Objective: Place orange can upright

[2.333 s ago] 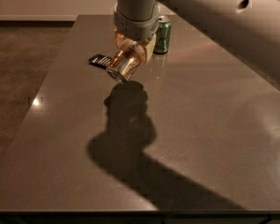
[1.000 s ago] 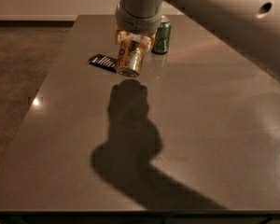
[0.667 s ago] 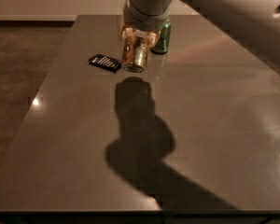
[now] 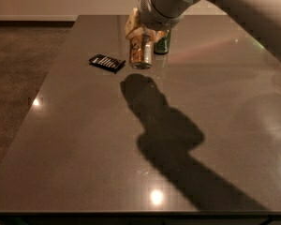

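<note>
My gripper [image 4: 141, 40] is at the far middle of the dark table [image 4: 84, 139], shut on the orange can [image 4: 140, 54]. The can has a mottled orange-brown and silver label and is still well tilted in the fingers, its silver end down and well above the table top. It does not touch the table. The arm comes in from the upper right and casts a large shadow across the table toward the near right.
A green can [image 4: 162, 42] stands upright just behind and right of the gripper, partly hidden by it. A flat black packet with white marks [image 4: 107, 63] lies to the left of the orange can. Carpeted floor [image 4: 18, 64] lies past the table's left edge.
The gripper has shifted right and toward the far side with the orange can, turning it from nearly flat to about halfway upright. The shadow has moved right with it.
</note>
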Tool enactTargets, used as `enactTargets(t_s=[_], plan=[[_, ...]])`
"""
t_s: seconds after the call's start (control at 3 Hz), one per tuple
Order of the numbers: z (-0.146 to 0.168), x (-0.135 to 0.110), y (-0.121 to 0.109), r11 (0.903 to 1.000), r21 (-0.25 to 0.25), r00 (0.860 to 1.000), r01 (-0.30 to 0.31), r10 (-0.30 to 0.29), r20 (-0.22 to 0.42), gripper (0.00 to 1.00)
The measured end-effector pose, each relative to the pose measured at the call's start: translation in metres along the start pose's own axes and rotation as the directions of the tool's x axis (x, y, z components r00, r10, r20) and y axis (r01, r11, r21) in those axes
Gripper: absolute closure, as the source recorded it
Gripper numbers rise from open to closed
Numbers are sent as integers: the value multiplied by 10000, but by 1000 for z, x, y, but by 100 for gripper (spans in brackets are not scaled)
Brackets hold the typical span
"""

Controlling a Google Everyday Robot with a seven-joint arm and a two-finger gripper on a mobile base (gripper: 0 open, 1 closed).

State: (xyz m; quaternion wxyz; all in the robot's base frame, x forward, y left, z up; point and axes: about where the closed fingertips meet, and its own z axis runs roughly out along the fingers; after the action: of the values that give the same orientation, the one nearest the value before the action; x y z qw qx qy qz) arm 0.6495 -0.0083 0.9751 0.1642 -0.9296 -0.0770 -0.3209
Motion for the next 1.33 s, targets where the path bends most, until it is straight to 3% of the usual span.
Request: enactTargets(t_s=[0.33, 0.67, 1.33], plan=[[0, -6, 2, 9924, 880, 9961, 864, -845, -245, 100], [-7, -14, 2, 9696, 1606, 9810, 1845, -1718, -896, 100], [-15, -29, 4, 9185, 1943, 9182, 3443, -2863, -2737, 100]])
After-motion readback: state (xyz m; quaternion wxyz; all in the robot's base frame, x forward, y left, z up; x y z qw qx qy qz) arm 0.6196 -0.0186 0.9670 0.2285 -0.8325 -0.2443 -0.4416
